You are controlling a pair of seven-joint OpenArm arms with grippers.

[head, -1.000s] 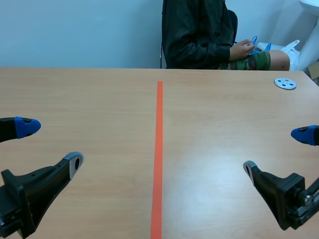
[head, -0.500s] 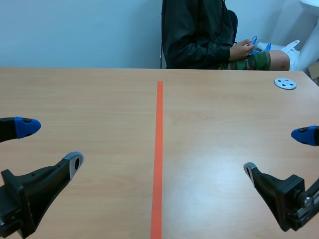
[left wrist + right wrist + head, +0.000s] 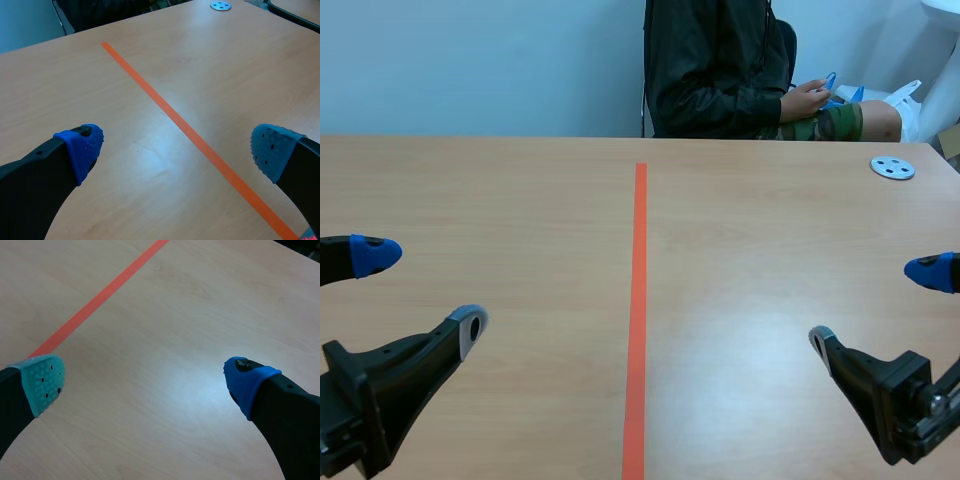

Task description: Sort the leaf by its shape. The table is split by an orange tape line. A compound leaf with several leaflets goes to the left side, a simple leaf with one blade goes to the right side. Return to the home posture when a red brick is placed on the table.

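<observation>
No leaf and no red brick shows in any view. The orange tape line (image 3: 638, 300) runs down the middle of the wooden table (image 3: 520, 200). My left gripper (image 3: 418, 290) hovers low over the left half, open, with nothing between its fingers; in the left wrist view the left gripper (image 3: 180, 150) has the tape line (image 3: 190, 132) crossing under it. My right gripper (image 3: 880, 305) hovers low over the right half, open and empty. In the right wrist view the right gripper (image 3: 145, 377) stands over bare wood, with the tape line (image 3: 95, 302) ahead beside it.
A small grey disc with holes (image 3: 892, 167) lies at the table's far right, also the disc (image 3: 220, 6) in the left wrist view. A person in a dark jacket (image 3: 720, 70) sits across the table, hands (image 3: 807, 98) off the table holding something blue.
</observation>
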